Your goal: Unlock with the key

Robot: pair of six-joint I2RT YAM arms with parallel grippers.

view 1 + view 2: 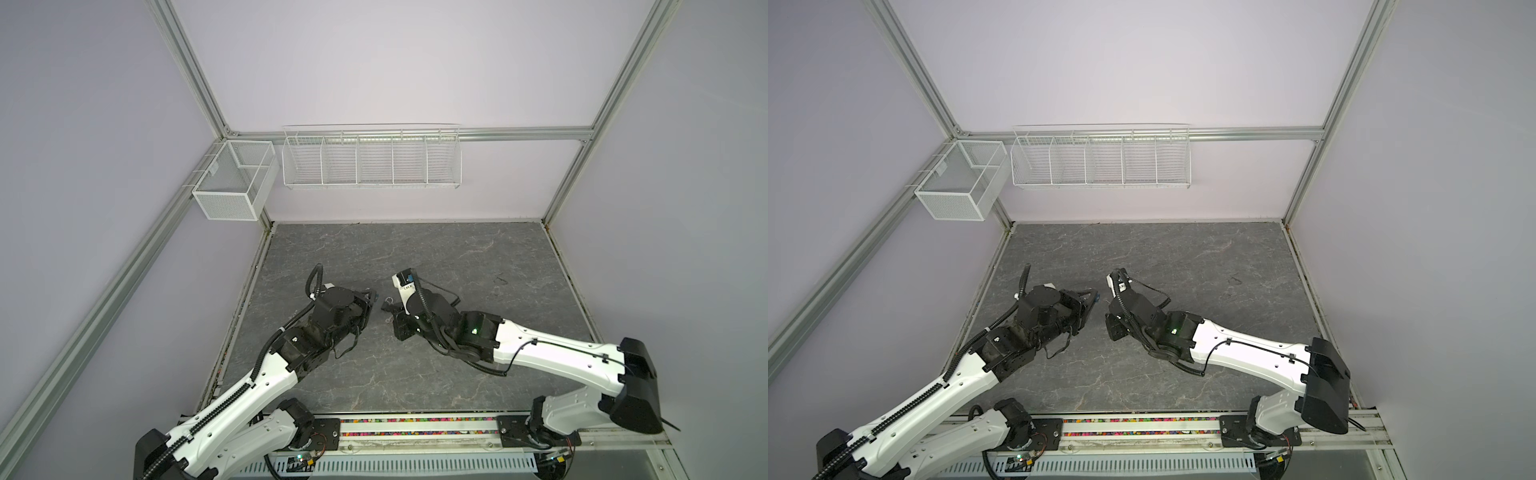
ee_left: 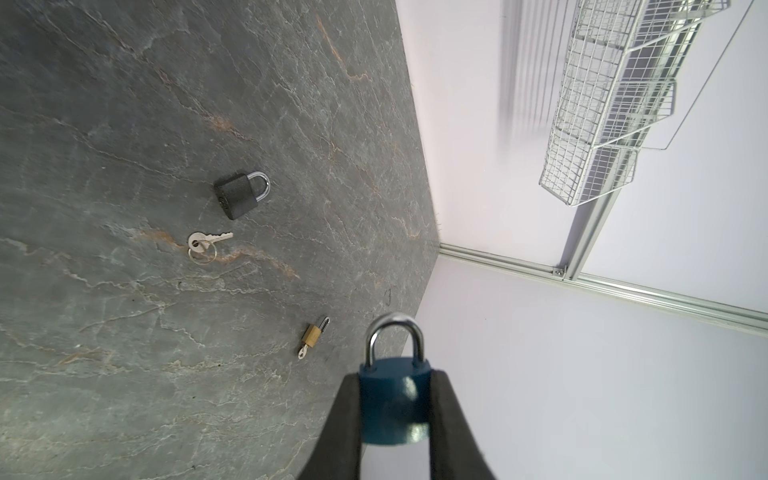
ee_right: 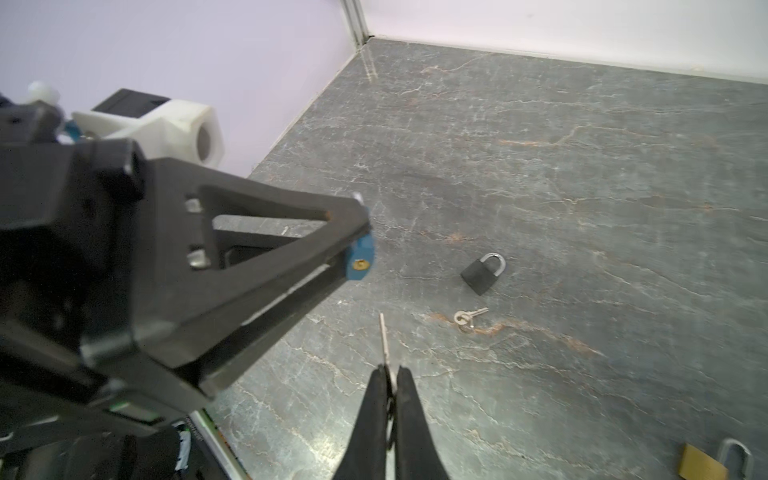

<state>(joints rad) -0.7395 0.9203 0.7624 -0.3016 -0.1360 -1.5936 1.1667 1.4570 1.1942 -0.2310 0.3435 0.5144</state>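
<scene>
Blue padlock (image 3: 365, 250) sat clamped in left gripper (image 2: 392, 377), brass keyhole (image 3: 360, 263) facing lower frame; key (image 3: 384, 336), pinched by right gripper (image 3: 390, 372), pointed up-frame, tip below-right of keyhole, apart.

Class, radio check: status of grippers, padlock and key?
Left gripper shut on blue padlock. Right gripper shut on key. Key short of keyhole, nothing between.
</scene>
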